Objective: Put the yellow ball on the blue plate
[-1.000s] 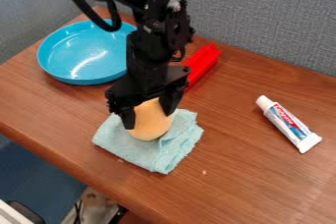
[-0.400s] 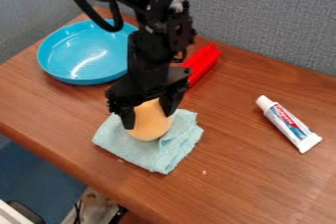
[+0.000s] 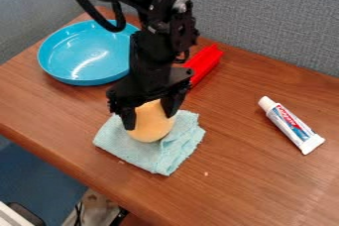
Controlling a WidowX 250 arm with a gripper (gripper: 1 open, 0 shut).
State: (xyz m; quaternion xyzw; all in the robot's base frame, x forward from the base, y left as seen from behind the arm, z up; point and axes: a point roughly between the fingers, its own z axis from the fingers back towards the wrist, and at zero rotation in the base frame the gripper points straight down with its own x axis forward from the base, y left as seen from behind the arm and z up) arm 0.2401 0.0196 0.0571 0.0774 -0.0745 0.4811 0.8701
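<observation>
The yellow ball rests on a pale teal folded cloth near the table's front edge. My gripper comes down over it from above. Its black fingers stand open, one on each side of the ball, and the ball's upper part is hidden between them. Whether the pads touch the ball I cannot tell. The blue plate lies at the back left with nothing in it, about a plate's width from the ball.
A red tool-like object lies behind the arm, partly hidden by it. At the right lies a white toothpaste tube. The wooden table ends close in front of the cloth and on the left.
</observation>
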